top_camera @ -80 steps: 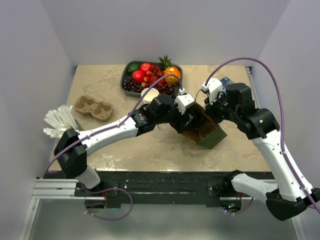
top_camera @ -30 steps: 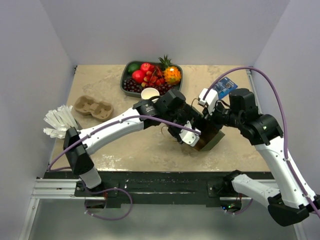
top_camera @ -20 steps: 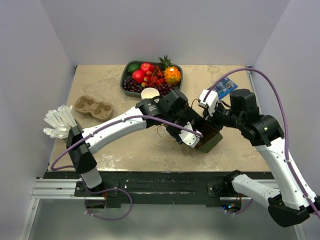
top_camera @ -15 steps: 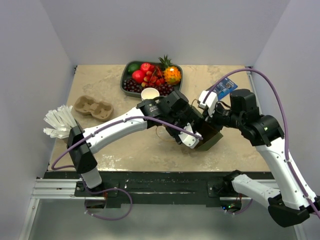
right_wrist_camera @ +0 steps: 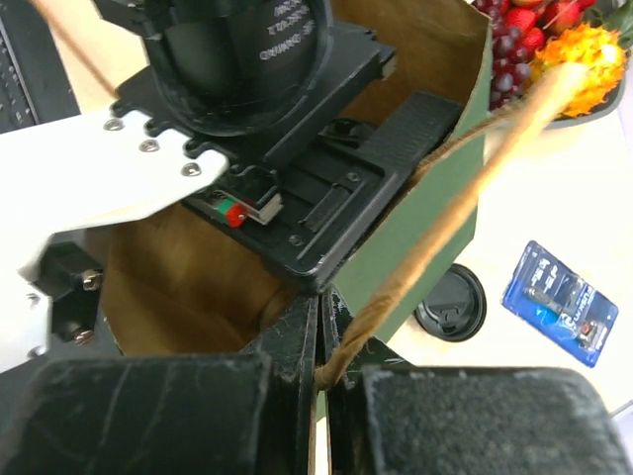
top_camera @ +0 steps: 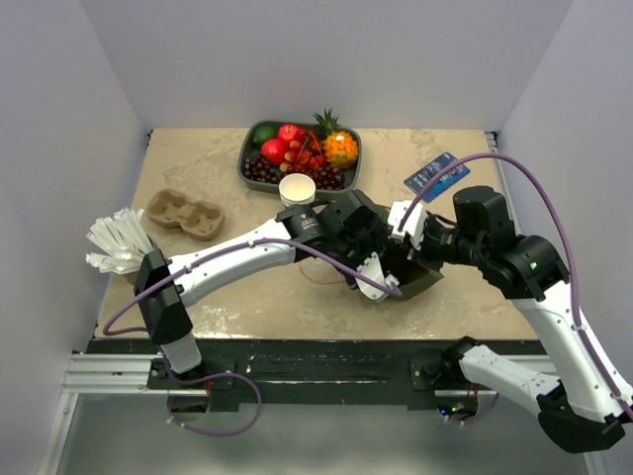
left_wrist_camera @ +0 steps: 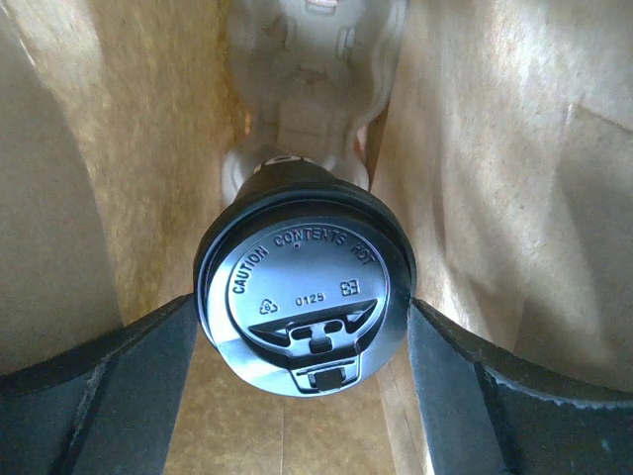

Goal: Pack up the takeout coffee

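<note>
The takeout coffee [left_wrist_camera: 302, 297] sits inside the bag [top_camera: 422, 280], right of centre toward the near edge of the tabletop [top_camera: 198, 158], with the fruit tray [top_camera: 246, 170] at the far edge, a cup [top_camera: 297, 188] just before it, a carrier [top_camera: 185, 214] leftward and a packet [top_camera: 436, 175] far right.

From above, the brown bag [top_camera: 427, 281] hides the takeout coffee [left_wrist_camera: 302, 282] and the tips of the left gripper [left_wrist_camera: 302, 309]. Up close, the black lid [left_wrist_camera: 309, 332] covers the cup's sides, and the fingers [left_wrist_camera: 89, 396] run off the picture's bottom.

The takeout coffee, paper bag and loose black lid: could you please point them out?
takeout coffee [left_wrist_camera: 302, 297]: left wrist view, centre of lid.
paper bag [right_wrist_camera: 460, 173]: right wrist view, green outer wall.
loose black lid [right_wrist_camera: 451, 303]: right wrist view, middle.
</note>
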`<state>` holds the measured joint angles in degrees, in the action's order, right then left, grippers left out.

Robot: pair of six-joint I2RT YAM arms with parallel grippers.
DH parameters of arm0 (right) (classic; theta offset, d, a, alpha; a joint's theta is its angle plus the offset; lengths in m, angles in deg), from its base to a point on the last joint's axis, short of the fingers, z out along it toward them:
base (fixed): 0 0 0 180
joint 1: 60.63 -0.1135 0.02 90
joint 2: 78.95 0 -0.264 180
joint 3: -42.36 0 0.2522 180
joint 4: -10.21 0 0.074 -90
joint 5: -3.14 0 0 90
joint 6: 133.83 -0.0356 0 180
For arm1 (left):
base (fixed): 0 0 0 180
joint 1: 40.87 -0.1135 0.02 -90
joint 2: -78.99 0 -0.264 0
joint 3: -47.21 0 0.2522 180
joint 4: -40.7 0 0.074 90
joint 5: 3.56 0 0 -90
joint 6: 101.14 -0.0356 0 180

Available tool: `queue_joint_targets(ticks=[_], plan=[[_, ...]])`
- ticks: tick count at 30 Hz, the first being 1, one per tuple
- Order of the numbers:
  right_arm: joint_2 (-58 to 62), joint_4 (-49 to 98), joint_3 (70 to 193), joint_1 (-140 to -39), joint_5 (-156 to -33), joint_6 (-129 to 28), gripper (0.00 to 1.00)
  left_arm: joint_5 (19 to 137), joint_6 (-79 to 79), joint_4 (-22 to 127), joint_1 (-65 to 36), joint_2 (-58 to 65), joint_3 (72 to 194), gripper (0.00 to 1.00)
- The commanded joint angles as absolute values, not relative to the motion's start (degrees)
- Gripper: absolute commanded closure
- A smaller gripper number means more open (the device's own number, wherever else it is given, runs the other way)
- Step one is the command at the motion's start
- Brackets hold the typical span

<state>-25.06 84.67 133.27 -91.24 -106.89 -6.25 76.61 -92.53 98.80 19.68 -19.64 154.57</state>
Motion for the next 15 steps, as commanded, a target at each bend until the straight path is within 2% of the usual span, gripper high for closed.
queue_joint_targets(ticks=[1,4,9,14,15], plan=[[-25.2,82.7,134.5,-93.3,-109.8,-4.6,1.0,80.5,-95.1,94.8,21.2,-21.6,154.3,1.0],[-25.2,82.2,133.5,-93.5,-109.4,-5.2,1.0,81.6,-94.6,93.9,21.3,-22.7,154.3,1.0],[-25.4,76.6,130.9,-93.2,-102.0,-14.3,1.0,81.0,-92.5,93.9,21.3,-22.7,153.8,1.0],[-23.8,77.0,132.8,-93.4,-99.2,-18.3,1.0,79.8,-88.9,93.4,21.3,-22.3,153.2,1.0],[-23.4,78.0,133.8,-93.2,-98.6,-18.5,0.96,79.6,-88.6,93.1,21.3,-22.2,153.0,1.0]])
